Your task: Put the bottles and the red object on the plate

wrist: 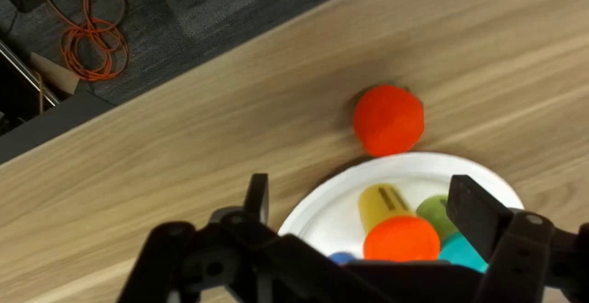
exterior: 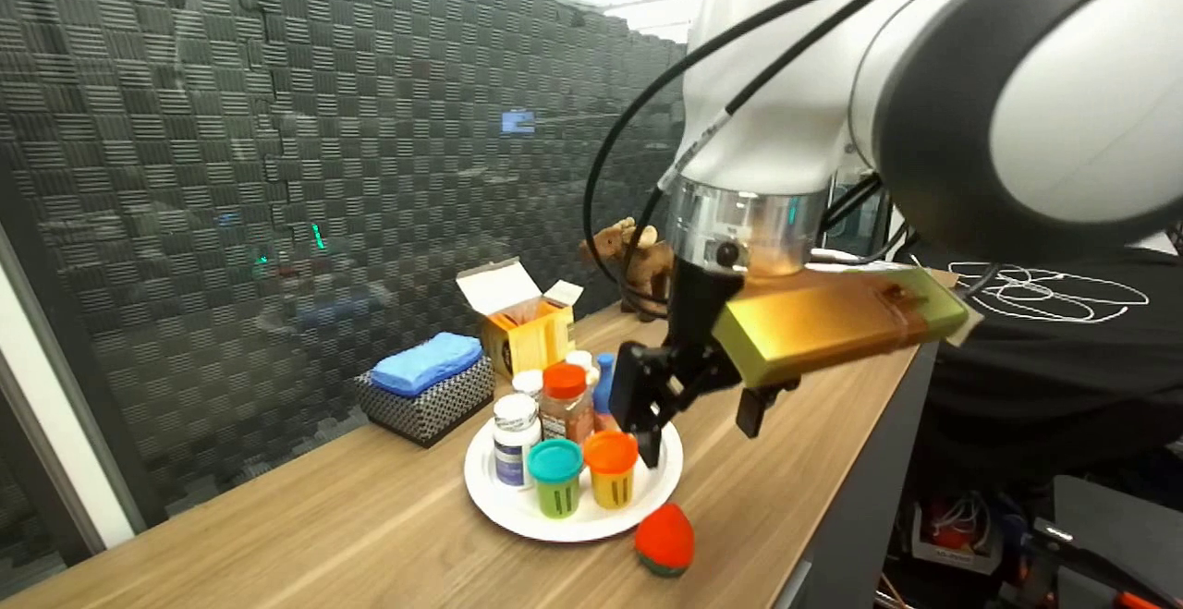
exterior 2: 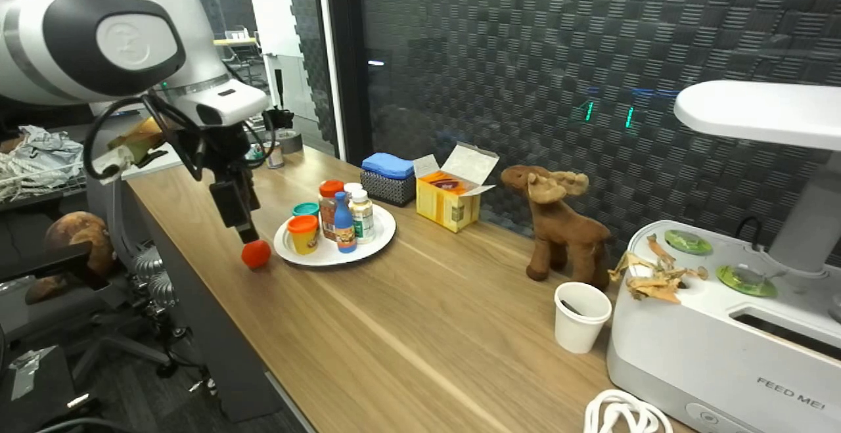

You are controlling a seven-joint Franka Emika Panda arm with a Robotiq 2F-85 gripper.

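- Plain red roundish lump (exterior: 664, 538): on wood-grain surface (exterior: 370, 535), just beside round white plate (exterior: 596, 529).
- Small colour-capped bottles and jars (exterior: 566, 413): upright on plate.
- Black two-finger claw (wrist: 360, 185): above surface, near plate, jaws wide apart, gripping nothing.
- Open yellow cardboard box (exterior 2: 447, 208): near plate.

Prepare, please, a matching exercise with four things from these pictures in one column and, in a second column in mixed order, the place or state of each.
Things:
1. Red object
2. Blue bottle
3. Yellow box
4. Claw

Places and states:
A. Open at the top
B. Gripping nothing
C. On the table, off the plate
D. Standing on the plate

Right pairs: 1-C, 2-D, 3-A, 4-B
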